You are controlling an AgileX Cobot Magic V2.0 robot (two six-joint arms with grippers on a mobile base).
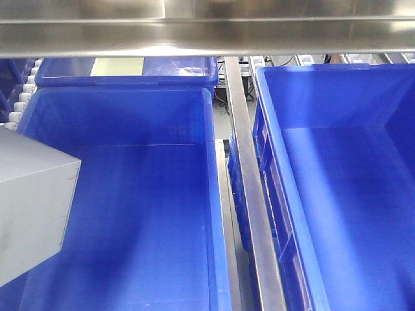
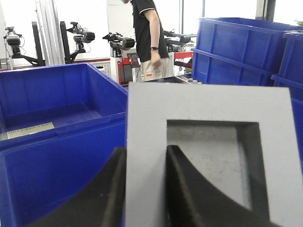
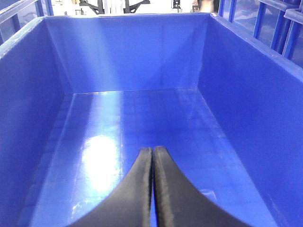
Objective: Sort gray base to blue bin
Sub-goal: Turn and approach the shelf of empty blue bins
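The gray base [image 1: 32, 207] hangs at the left edge of the front view, over the near-left part of a blue bin [image 1: 209, 129] whose floor is bare. In the left wrist view the gray base [image 2: 199, 104] fills much of the right half of the frame with its square recess facing the camera. My left gripper [image 2: 146, 149] is shut on the block's left wall, one finger outside and one inside the recess. My right gripper [image 3: 152, 149] is shut on nothing and hovers inside another blue bin [image 3: 128, 52].
A steel rail [image 1: 243, 162] runs between the left bin and a second bin [image 1: 279, 162] on the right. A steel beam [image 1: 207, 32] crosses overhead. Beyond stand more blue crates [image 2: 236, 47], a person [image 2: 149, 38] and other robot arms [image 2: 80, 35].
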